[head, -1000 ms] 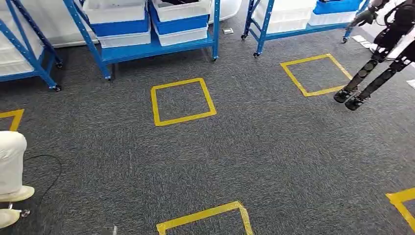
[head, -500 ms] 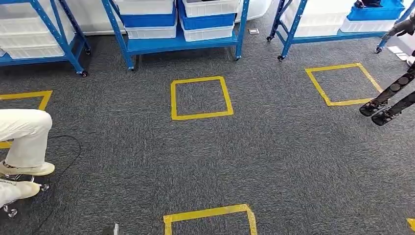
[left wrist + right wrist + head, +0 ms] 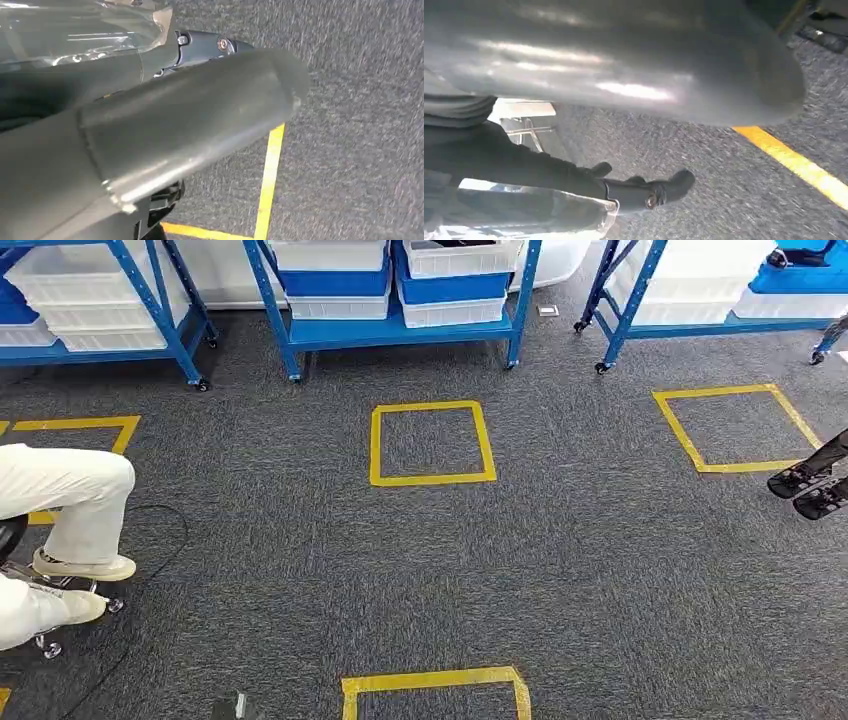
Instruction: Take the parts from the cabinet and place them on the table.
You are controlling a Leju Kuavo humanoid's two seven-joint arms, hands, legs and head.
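The whole head view pans left: the blue cabinet [image 3: 400,332] sits more centred, and the seated person [image 3: 62,502] comes further into view.

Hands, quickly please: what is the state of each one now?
Left hand: grip unclear.
Right hand: empty.

Left hand [image 3: 190,125]: arm hanging, wrist looking down at the floor. Thick grey thumb extended, dark fingers [image 3: 210,45] behind it, clear plastic [image 3: 75,30] lying against them; grip unclear.

Right hand [image 3: 624,75]: same hang. Dark fingers [image 3: 644,192] lightly curled along clear plastic; nothing held.
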